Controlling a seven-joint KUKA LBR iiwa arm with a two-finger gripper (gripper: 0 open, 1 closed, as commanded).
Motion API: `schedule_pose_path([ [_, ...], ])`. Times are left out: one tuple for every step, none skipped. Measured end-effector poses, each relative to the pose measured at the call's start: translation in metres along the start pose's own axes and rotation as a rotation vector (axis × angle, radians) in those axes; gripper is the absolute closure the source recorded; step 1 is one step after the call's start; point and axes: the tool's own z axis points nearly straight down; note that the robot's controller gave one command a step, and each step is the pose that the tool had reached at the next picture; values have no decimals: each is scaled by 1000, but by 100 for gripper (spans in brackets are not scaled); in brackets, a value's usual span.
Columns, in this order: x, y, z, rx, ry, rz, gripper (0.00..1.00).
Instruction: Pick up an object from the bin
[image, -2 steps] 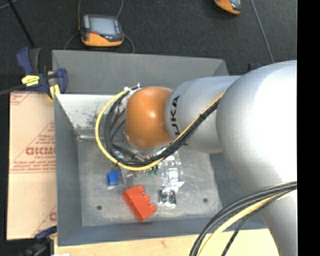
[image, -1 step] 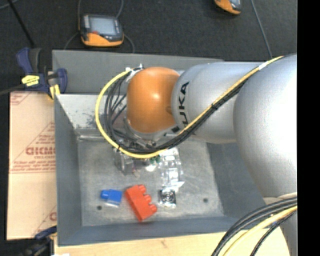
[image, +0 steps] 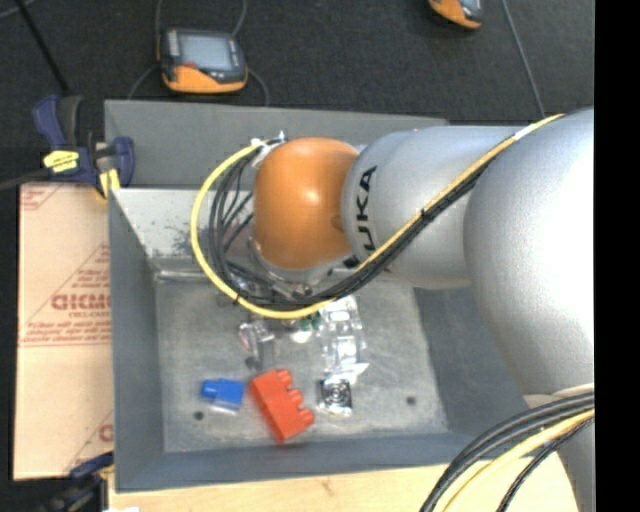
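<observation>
Cannot tell whether tool (image: 258, 342) spread or pressed; centre well behind red toothed block (image: 282, 403) near bin's (image: 138, 380) near edge, clear of blue piece (image: 222, 392).

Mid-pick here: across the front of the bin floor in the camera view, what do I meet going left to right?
In order: small blue piece → orange toothed block → shiny silver crumpled piece. The clear wrapper behind overlaps the silver piece sideways, so it is left out.
</observation>
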Motion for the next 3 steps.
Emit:
schedule_pose_path([
  [64, -22, 68, 0, 8, 20, 0],
  [58, -21, 62, 0, -11, 20, 100],
  [62, -19, -88, 3, -8, 42, 100],
])
